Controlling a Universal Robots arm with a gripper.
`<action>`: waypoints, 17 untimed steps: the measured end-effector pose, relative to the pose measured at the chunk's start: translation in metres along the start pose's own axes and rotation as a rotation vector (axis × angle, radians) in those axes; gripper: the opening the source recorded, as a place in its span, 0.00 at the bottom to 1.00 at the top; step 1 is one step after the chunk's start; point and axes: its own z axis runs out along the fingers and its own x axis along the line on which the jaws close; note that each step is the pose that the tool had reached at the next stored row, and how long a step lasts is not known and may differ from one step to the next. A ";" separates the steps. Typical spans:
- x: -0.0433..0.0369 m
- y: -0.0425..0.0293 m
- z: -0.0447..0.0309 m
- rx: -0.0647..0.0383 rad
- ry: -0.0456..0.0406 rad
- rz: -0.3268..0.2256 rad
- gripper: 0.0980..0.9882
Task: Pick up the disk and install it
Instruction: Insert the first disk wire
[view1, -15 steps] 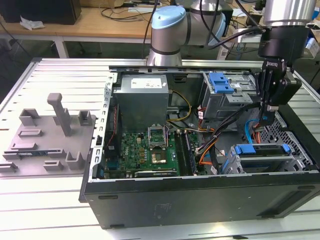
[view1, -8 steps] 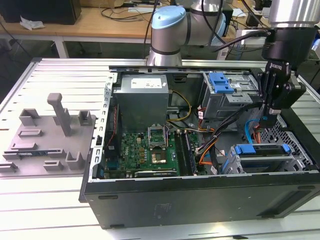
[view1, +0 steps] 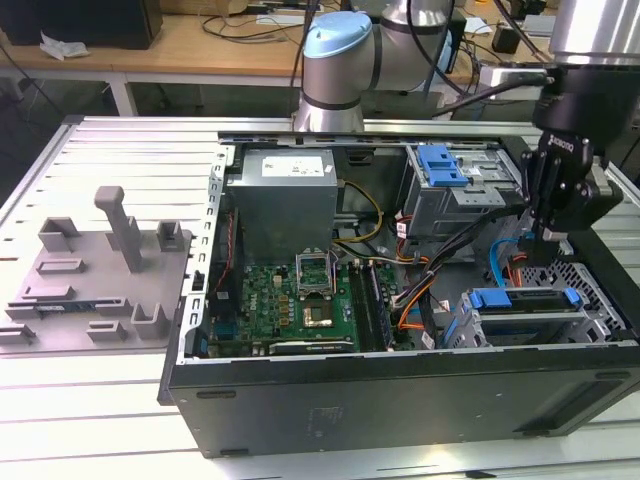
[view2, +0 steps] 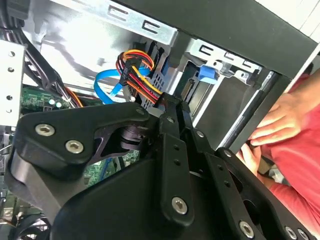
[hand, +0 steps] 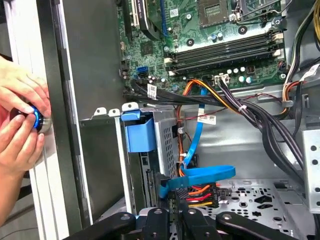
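Hanging above drive cage (view1: 592, 292) — hand (view1: 549, 240) closed on a cable plug | disk (view1: 525, 298) seated in cage, bright blue carrier edge showing

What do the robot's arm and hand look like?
The arm has silver-grey tubes and a light blue joint cap. The hand is black, built of flat linked bars with silver screws, and bears a small white marking.
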 end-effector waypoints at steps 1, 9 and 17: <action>0.0036 -0.0003 0.0013 -0.002 -0.0130 0.000 0.08; 0.0212 -0.0023 0.0060 -0.011 -0.0961 0.000 0.08; 0.0322 -0.0037 0.0028 -0.028 -0.2381 -0.002 0.08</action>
